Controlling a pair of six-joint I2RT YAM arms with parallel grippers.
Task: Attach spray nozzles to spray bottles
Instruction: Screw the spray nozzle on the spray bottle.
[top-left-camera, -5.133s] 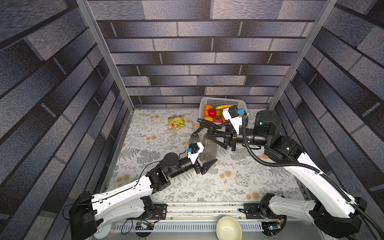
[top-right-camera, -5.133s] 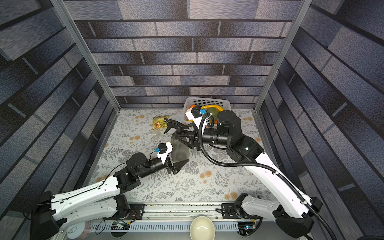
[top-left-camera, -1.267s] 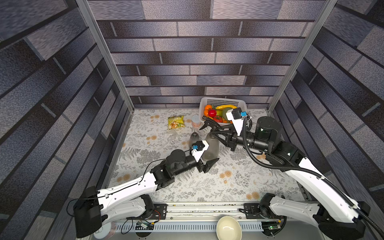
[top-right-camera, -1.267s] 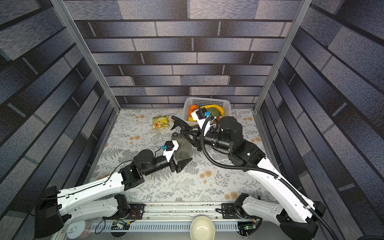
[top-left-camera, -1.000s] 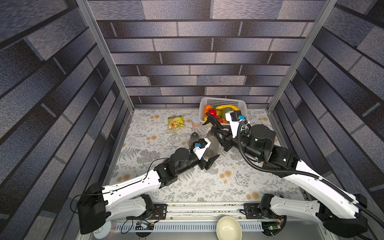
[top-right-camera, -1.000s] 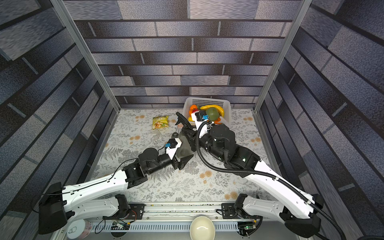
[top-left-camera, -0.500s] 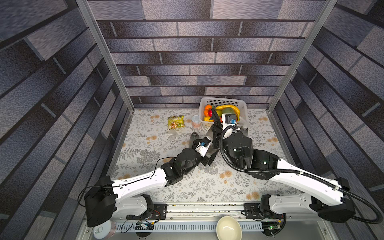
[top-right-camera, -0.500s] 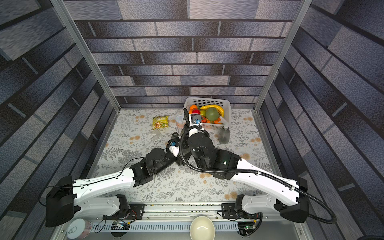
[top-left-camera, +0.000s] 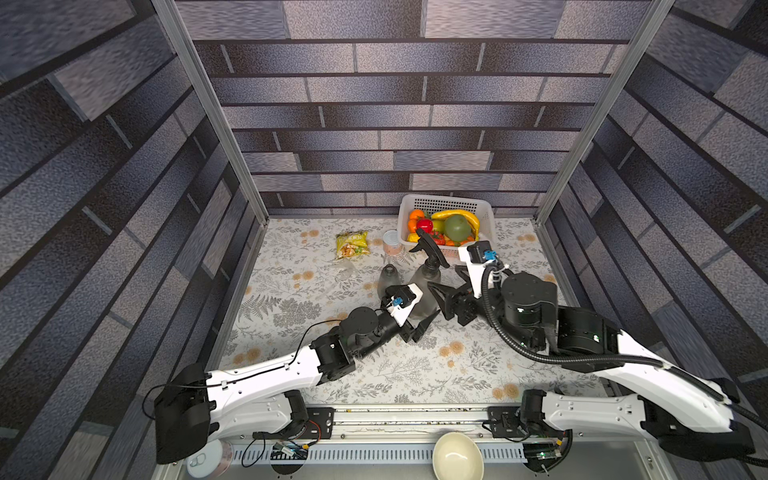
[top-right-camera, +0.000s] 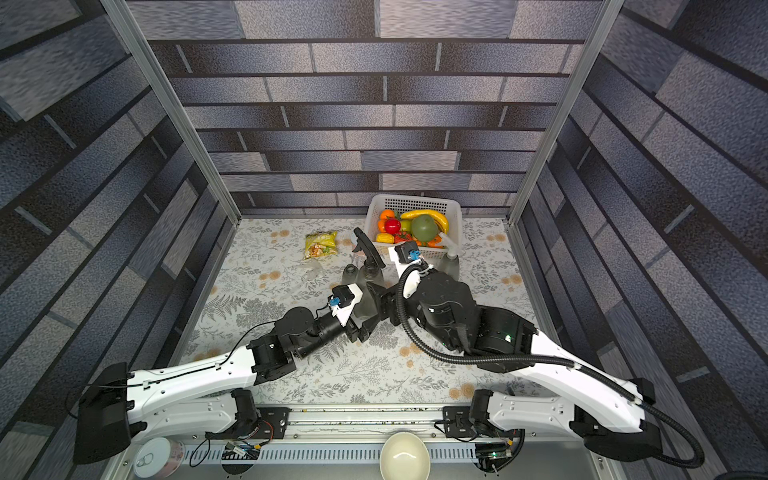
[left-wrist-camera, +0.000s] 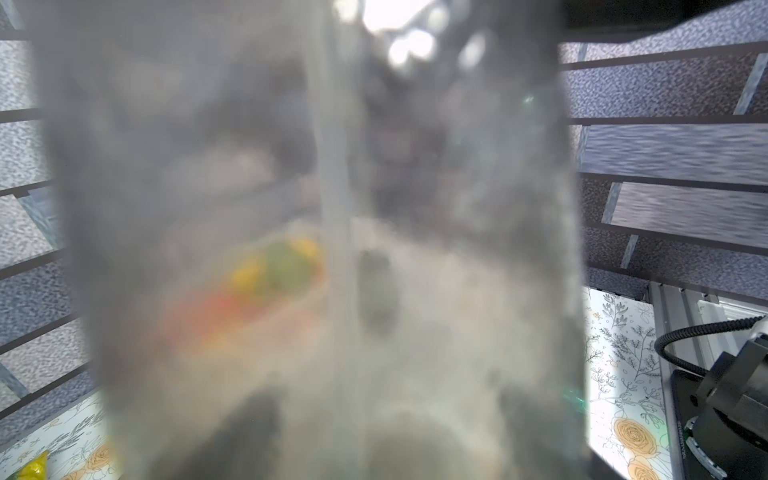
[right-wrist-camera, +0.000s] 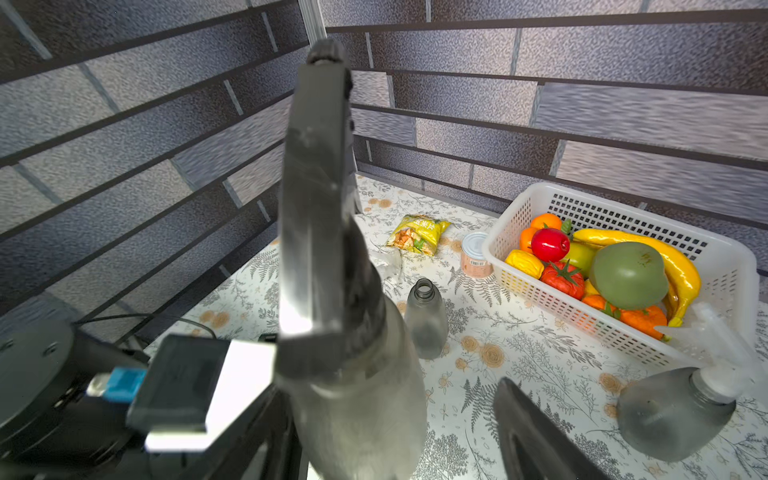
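Smoky grey plastic is filling the left wrist view: the middle bottle (left-wrist-camera: 291, 249) is sitting right in front of that camera, with a thin tube (left-wrist-camera: 334, 166) running down inside it. In both top views the left gripper (top-left-camera: 417, 311) is clamping this bottle around its wide body, with its fingers spread to the body's width. The black nozzle (top-left-camera: 430, 251) is sitting on the bottle's neck; how tightly it is screwed on I cannot tell. The right gripper (right-wrist-camera: 384, 411) is hanging just beside the same bottle, gaping wide and holding nothing, with one of its fingers (right-wrist-camera: 523, 432) standing clear of the bottle's side.

A second bottle (right-wrist-camera: 426, 328) is standing upright near the middle one, its mouth uncovered. A third bottle (right-wrist-camera: 673, 411) is standing by the near corner of the white basket (right-wrist-camera: 540, 291) and is wearing a clear nozzle (right-wrist-camera: 715, 332). A loose clear nozzle (right-wrist-camera: 388, 262) seems to be lying on the flowered cloth (top-left-camera: 374, 365) near the yellow snack bag (right-wrist-camera: 417, 232).

The basket is holding a banana (right-wrist-camera: 648, 249), a big green fruit (right-wrist-camera: 627, 274), a red apple (right-wrist-camera: 550, 245), a tomato (right-wrist-camera: 561, 278) and oranges (right-wrist-camera: 544, 222). A pinkish can (right-wrist-camera: 473, 253) is standing just beside the basket with its lid on. A cream bowl (top-left-camera: 457, 457) is sitting at the front edge.
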